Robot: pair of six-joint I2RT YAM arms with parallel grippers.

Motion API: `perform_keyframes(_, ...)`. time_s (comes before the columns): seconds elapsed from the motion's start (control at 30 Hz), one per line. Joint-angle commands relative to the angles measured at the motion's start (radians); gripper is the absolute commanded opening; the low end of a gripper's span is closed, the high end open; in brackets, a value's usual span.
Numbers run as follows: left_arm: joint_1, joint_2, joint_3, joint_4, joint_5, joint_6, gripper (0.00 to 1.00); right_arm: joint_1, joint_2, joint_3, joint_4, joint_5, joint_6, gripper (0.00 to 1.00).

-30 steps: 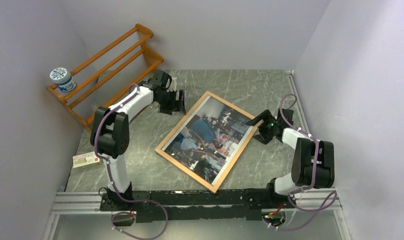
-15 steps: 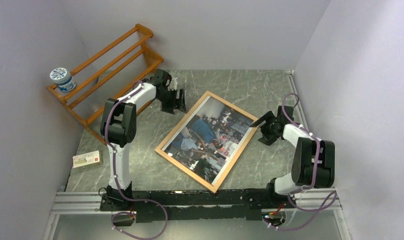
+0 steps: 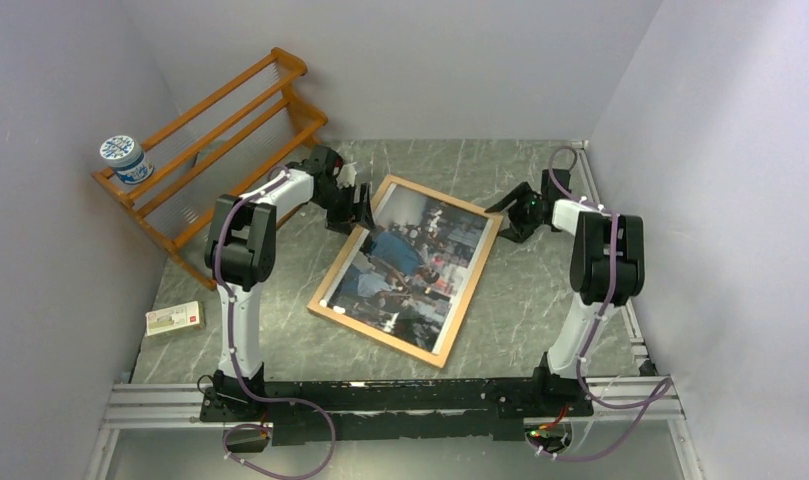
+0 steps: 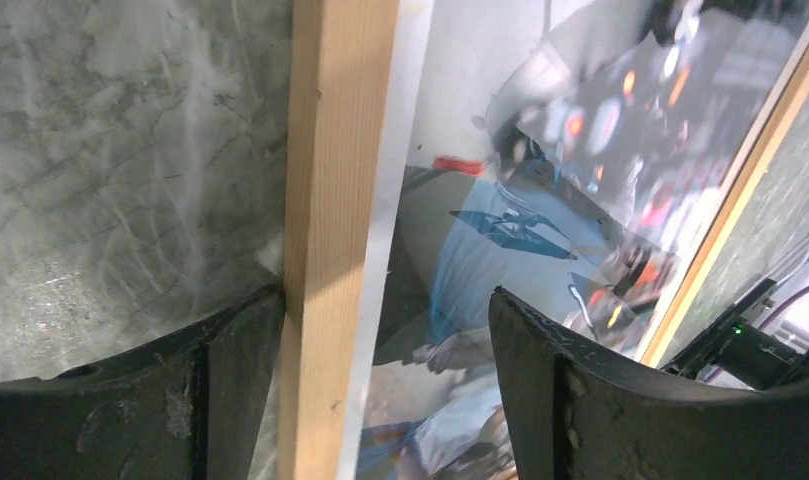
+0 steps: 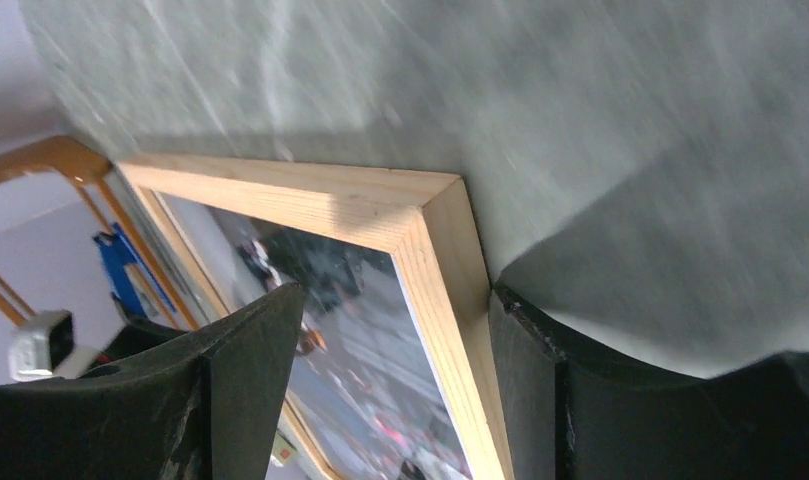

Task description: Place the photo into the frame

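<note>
The frame [image 3: 375,335], with a thin light-wood border, lies flat on the table. The photo [image 3: 410,262] of a colour street scene sits inside it, face up. My left gripper [image 3: 358,207] is open at the frame's far left edge. In the left wrist view [image 4: 385,300] its jaws straddle the wooden border [image 4: 335,150], one finger against the border's outer side and the other over the photo [image 4: 500,230]. My right gripper [image 3: 506,215] is open at the far right corner. In the right wrist view [image 5: 398,292] its jaws straddle the corner's border [image 5: 310,195] beside the photo [image 5: 350,310].
An orange-brown slatted rack [image 3: 220,130] leans at the back left, with a blue-and-white tin [image 3: 123,158] on its end. A small flat box [image 3: 174,319] lies at the table's left edge. Walls close in on the left, back and right.
The frame has turned anticlockwise and shifted towards the back. My right gripper swung from the frame's right edge to its far right corner. My left gripper closed in onto the frame's far left edge.
</note>
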Motion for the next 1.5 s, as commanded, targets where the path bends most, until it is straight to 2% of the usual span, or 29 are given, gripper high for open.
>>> perform_keyframes(0.0, -0.011, -0.011, -0.051, 0.039, 0.147, 0.000, 0.78, 0.026, 0.137, 0.188, 0.116, -0.063, 0.005, 0.71)
perform_keyframes(0.2, -0.059, -0.044, -0.131, 0.038, 0.145, 0.024, 0.78, 0.076, 0.319, 0.414, 0.170, -0.162, -0.005, 0.70)
perform_keyframes(0.3, -0.085, -0.065, -0.170, 0.046, 0.150, 0.038, 0.78, 0.122, 0.384, 0.519, 0.139, -0.196, -0.056, 0.70)
perform_keyframes(0.4, -0.120, -0.100, -0.203, 0.040, 0.068, 0.064, 0.78, 0.163, 0.417, 0.597, 0.060, -0.210, -0.119, 0.70)
perform_keyframes(0.5, -0.126, -0.138, -0.219, 0.031, -0.072, 0.060, 0.79, 0.174, 0.371, 0.581, 0.015, -0.149, -0.156, 0.70)
perform_keyframes(0.6, -0.126, -0.185, -0.214, 0.031, -0.191, 0.073, 0.82, 0.163, 0.298, 0.570, -0.072, -0.023, -0.179, 0.71)
perform_keyframes(0.73, -0.126, -0.219, -0.168, 0.015, -0.366, 0.095, 0.88, 0.138, 0.182, 0.588, -0.205, 0.144, -0.170, 0.82)
perform_keyframes(0.83, -0.125, -0.224, -0.129, 0.025, -0.473, 0.088, 0.90, 0.129, 0.080, 0.574, -0.284, 0.244, -0.174, 0.86)
perform_keyframes(0.9, -0.124, -0.223, -0.100, 0.044, -0.504, 0.087, 0.91, 0.129, 0.005, 0.523, -0.334, 0.280, -0.181, 0.87)
perform_keyframes(1.03, -0.123, -0.169, 0.036, 0.078, -0.447, 0.103, 0.92, 0.132, -0.173, 0.319, -0.378, 0.245, -0.193, 0.87)
perform_keyframes(1.27, -0.109, 0.063, 0.364, 0.061, -0.295, 0.088, 0.91, 0.209, -0.517, -0.125, -0.312, -0.014, -0.220, 0.86)
perform_keyframes(1.47, -0.053, 0.251, 0.570, 0.102, -0.169, 0.079, 0.92, 0.294, -0.728, -0.339, -0.342, -0.101, -0.215, 0.86)
